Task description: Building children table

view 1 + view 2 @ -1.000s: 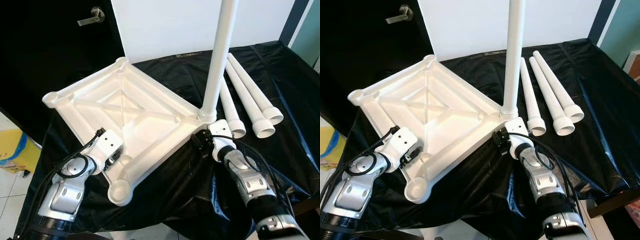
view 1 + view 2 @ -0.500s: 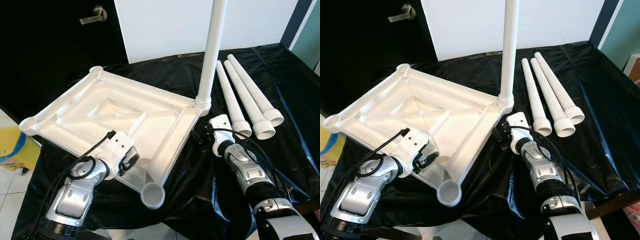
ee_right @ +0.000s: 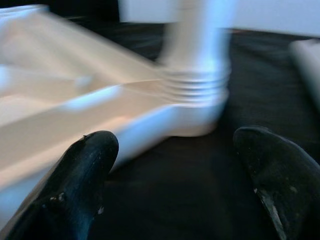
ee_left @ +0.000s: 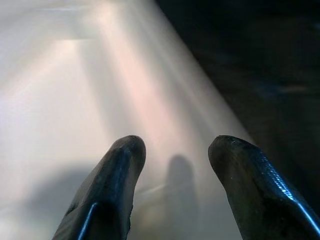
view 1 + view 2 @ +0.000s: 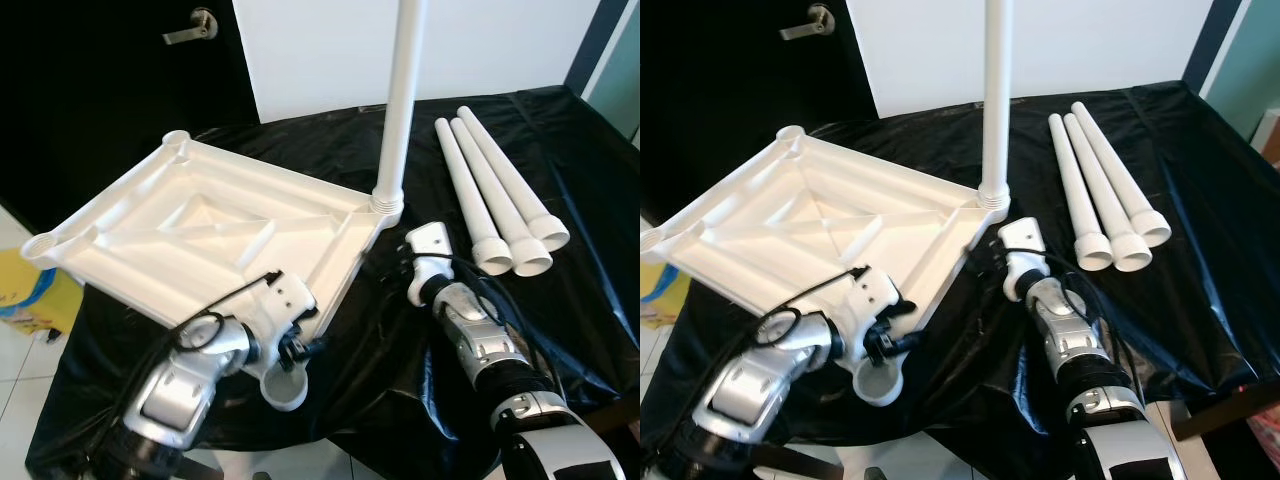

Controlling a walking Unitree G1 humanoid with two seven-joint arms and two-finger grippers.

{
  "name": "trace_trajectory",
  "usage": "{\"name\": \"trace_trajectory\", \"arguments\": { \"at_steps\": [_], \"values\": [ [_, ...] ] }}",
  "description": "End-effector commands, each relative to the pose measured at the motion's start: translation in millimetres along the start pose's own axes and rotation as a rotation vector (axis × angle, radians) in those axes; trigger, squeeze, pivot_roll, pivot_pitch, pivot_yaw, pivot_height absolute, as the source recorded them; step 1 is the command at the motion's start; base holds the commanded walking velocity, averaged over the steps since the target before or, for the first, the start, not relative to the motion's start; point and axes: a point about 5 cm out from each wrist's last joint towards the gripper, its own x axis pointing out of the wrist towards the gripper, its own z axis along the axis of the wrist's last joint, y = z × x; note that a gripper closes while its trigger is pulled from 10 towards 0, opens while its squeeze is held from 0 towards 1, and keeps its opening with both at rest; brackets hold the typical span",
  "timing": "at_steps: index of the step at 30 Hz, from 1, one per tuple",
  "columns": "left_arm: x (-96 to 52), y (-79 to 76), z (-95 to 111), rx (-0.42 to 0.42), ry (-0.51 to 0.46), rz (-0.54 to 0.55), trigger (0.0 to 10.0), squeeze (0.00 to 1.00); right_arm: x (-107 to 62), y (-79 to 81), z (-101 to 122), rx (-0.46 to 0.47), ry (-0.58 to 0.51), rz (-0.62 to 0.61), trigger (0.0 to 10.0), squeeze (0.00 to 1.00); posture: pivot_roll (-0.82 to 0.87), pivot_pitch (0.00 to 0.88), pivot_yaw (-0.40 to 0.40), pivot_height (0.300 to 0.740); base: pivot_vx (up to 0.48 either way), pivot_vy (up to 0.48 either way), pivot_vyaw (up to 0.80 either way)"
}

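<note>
tabletop: the white plastic tabletop point(image 5: 210, 230) lies upside down, ribs up, on the black-covered desk point(image 5: 590, 300), over toward the desk's left side, with its near-left corner socket point(image 5: 283, 385) at the front edge.

fitted leg: one leg point(image 5: 400, 110) is already standing upright in the right corner socket, roughly mid-desk.

spare legs: three loose legs point(image 5: 500, 190) lie side by side near the desk's right edge, wide ends toward the front, well apart from the tabletop.

left gripper: the left gripper point(image 5: 296, 340) is at the tabletop's near rim, just beside the empty corner socket. In the left wrist view the fingers point(image 4: 107, 190) are spread a moderate way over the white plastic and don't seem to be pinching anything.

right gripper: the right gripper point(image 5: 992, 262) sits low on the desk just beside the fitted leg's socket, fingers point(image 3: 75, 175) spread wide, holding nothing.

step in hand (my guess): lining the tabletop up so the next leg can go in.

how to do it well: keep the left side pinning the rim so the tabletop can't skid on that slick cover, and bring the next leg in straight over the socket, not tilted.

watch out: the standing leg is tall, so bumping it could tip things.
</note>
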Motion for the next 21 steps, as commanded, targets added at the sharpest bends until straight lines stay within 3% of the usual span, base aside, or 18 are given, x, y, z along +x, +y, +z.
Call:
{"name": "trace_trajectory", "arguments": {
  "at_steps": [1, 6, 8, 15, 17, 21],
  "values": [
    [-4.3, 14.1, 1, -0.007, -0.013, 0.153, 10.0, 0.0, -6.6, -1.6, -5, 0.0, 0.0, -0.034, 10.0, 0.0, -0.08, 0.036, 0.028, 0.74, 0.0, 0.0, 0.0],
    [-14.4, 27.8, 2, 0.017, -0.02, 0.226, 10.0, 0.0, -15.3, -1.8, -7, 0.005, -0.009, -0.081, 10.0, 0.0, -0.09, 0.036, 0.031, 0.74, 0.0, 0.0, 0.0],
    [-22.8, 33.2, 0, 0.067, 0.0, 0.241, 10.0, 0.0, -20.1, 0.5, -8, 0.013, -0.001, -0.103, 10.0, 0.0, -0.09, 0.036, 0.033, 0.74, 0.0, 0.0, 0.0],
    [-28.9, 36.7, -4, 0.086, 0.033, 0.24, 10.0, 0.0, -22.6, 2.7, -9, 0.004, -0.006, -0.124, 10.0, 0.0, -0.09, 0.035, 0.033, 0.74, 0.0, 0.0, 0.0],
    [-36.9, 45.5, -16, 0.129, 0.108, 0.261, 10.0, 0.0, -26.0, 7.7, -9, 0.001, -0.012, -0.105, 10.0, 0.0, -0.09, 0.029, 0.027, 0.74, 0.0, 0.0, 0.0],
    [-39.5, 48.3, -20, 0.143, 0.125, 0.261, 10.0, 0.0, -27.8, 9.1, -9, -0.001, -0.014, -0.09, 10.0, 0.0, -0.09, 0.029, 0.027, 0.74, 0.0, 0.0, 0.0]
  ]
}}
